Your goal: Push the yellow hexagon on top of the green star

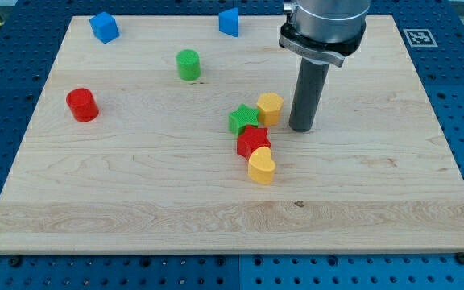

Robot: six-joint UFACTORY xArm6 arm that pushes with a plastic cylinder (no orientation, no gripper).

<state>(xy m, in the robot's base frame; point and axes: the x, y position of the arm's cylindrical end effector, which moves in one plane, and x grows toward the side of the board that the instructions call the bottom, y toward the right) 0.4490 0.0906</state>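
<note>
The yellow hexagon (pixel 271 107) stands near the board's middle, touching the upper right side of the green star (pixel 242 119). My tip (pixel 302 127) rests on the board just to the right of the yellow hexagon, a small gap apart. A red star (pixel 253 142) lies right below the green star, and a yellow heart (pixel 261 167) lies below the red star, touching it.
A green cylinder (pixel 188 64) stands at the upper middle left. A red cylinder (pixel 81 105) stands at the left. A blue block (pixel 103 26) and another blue block (pixel 229 22) lie along the top edge of the wooden board (pixel 135 193).
</note>
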